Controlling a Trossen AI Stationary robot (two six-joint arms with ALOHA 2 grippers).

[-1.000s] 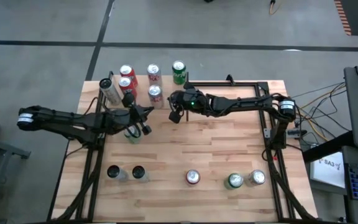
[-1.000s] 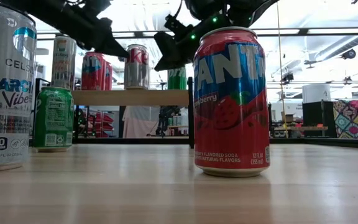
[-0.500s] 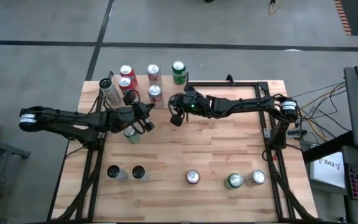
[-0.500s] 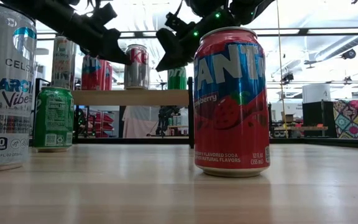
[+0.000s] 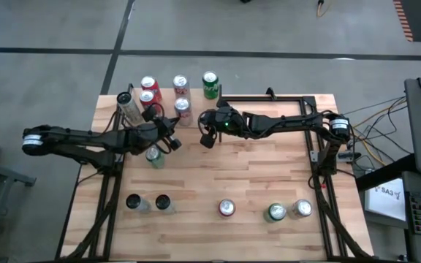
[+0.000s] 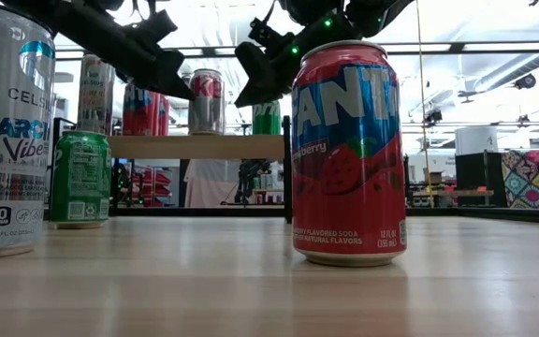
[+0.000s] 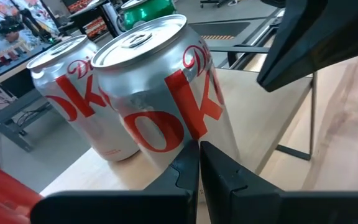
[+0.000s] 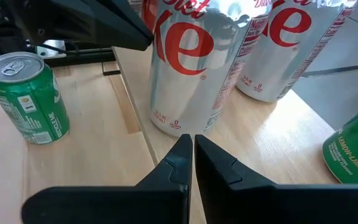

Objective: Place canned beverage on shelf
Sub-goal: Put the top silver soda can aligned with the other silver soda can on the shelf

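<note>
Hovering at upper centre with jaws clenched empty, left gripper (image 5: 168, 140) and right gripper (image 5: 205, 137) flank the silver Diet Coke can (image 5: 183, 109) already on the light wooden shelf (image 6: 199, 146); next likely fetches the green can (image 5: 154, 155).

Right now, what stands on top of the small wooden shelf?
On the shelf stand six cans: two silver Diet Coke cans, two red cans, a green can and a tall slim can. The arms partly cover them from above.
</note>
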